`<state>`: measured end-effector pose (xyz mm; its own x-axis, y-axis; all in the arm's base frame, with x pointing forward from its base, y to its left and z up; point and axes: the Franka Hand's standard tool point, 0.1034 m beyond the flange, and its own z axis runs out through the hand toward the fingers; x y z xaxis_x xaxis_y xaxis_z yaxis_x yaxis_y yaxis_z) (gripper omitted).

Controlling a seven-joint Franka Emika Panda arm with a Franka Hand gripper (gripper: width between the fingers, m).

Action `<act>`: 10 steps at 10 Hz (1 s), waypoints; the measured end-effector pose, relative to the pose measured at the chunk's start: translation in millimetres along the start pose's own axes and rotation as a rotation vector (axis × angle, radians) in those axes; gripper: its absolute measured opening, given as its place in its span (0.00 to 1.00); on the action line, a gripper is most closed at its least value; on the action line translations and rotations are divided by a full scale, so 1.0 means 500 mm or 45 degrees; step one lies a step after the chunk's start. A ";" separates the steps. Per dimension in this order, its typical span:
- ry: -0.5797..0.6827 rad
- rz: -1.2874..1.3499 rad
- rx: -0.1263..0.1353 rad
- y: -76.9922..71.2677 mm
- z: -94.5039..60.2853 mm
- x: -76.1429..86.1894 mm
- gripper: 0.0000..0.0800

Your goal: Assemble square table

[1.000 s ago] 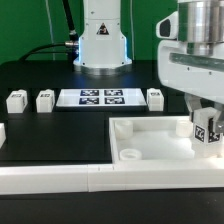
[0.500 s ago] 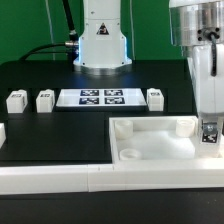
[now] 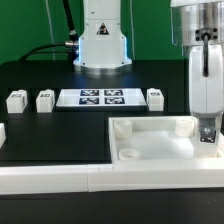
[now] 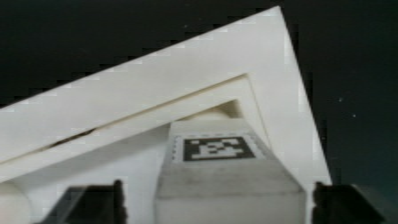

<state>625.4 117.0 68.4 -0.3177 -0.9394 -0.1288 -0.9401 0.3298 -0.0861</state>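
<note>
- Square table top is right there under the arm, so what's the gripper doing over it? Can't see from my side lol.
- It's hanging straight down over the top's near corner, the one on the exterior view's right. Jaws are spread. In the wrist view both dark fingers stand off to either side of a short white leg. There's a gap showing on each side, so nothing is pinched.
- And the leg?
- Upright in that corner, tag facing the wrist camera, with the raised rim meeting in a point just behind it. Whether it's seated properly in a socket I honestly can't tell, since the gripper covers most of it from the outside.
- Where's the top itself?
- Flat on the black table, front half, over on the exterior view's right, rim up. You can see a round socket in its near corner on the exterior view's left. A long white bar runs along the front of the black table on the exterior view's left.
- Other parts?
- Further back, three loose legs stand in a row with the marker board. Two are on the exterior view's left of it and one is on its right. The robot base sits behind all that.
</note>
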 end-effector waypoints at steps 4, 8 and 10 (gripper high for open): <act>-0.043 -0.070 0.017 0.006 -0.060 -0.027 0.81; -0.041 -0.086 0.006 0.008 -0.058 -0.025 0.81; -0.040 -0.086 0.005 0.009 -0.057 -0.025 0.81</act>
<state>621.8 127.3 97.6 -0.2498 -0.9560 -0.1539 -0.9587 0.2665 -0.0991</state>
